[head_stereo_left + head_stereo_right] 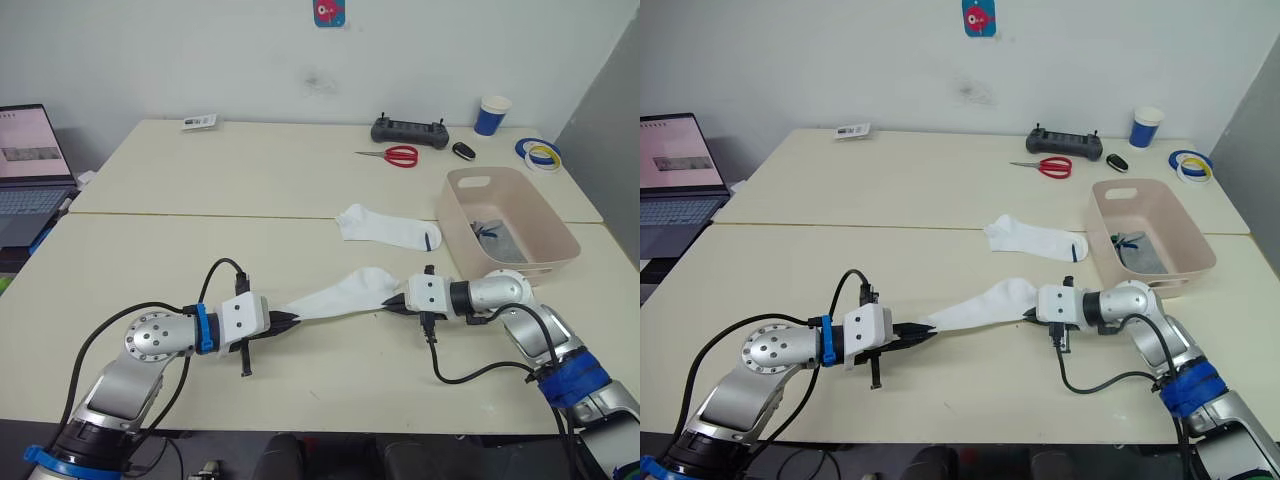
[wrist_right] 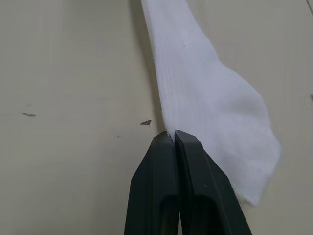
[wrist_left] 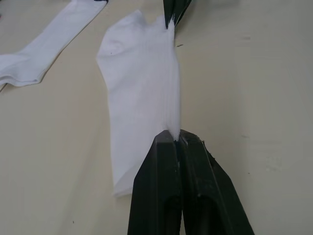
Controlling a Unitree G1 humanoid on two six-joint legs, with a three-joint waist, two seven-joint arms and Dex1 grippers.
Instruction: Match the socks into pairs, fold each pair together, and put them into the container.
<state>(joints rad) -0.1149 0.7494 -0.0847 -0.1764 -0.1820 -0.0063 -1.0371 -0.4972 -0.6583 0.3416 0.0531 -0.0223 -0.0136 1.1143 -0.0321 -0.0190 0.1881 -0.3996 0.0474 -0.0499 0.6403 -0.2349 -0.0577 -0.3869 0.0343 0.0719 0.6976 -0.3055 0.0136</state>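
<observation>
Two pale cream tables pushed together form the surface [image 1: 250,190], set against a white wall with a laptop [image 1: 30,165] off its left edge. Toward the right edge sits the pink-beige container [image 1: 545,232], and a grey sock [image 1: 497,238] lies on its floor. Stretched across the near table between the two arms is a white sock [image 1: 335,295], held taut just above the surface; the left gripper [image 1: 292,319] is pinched closed on one end and the right gripper [image 1: 390,304] is pinched closed on the other, each pair of black fingers pressed together on the fabric edge, as both wrist views show. A second white sock [image 1: 385,228] with a dark toe tip lies flat on the surface between the held one and the far table, its toe pointing toward the container and lying just beside its wall. On the far table near the wall are a black controller [image 1: 409,131], red-handled scissors [image 1: 392,155], a blue-and-white paper cup [image 1: 493,115], rolls of tape [image 1: 540,153] at the right edge, a small black oval object [image 1: 463,150] and a small tag [image 1: 199,122].
</observation>
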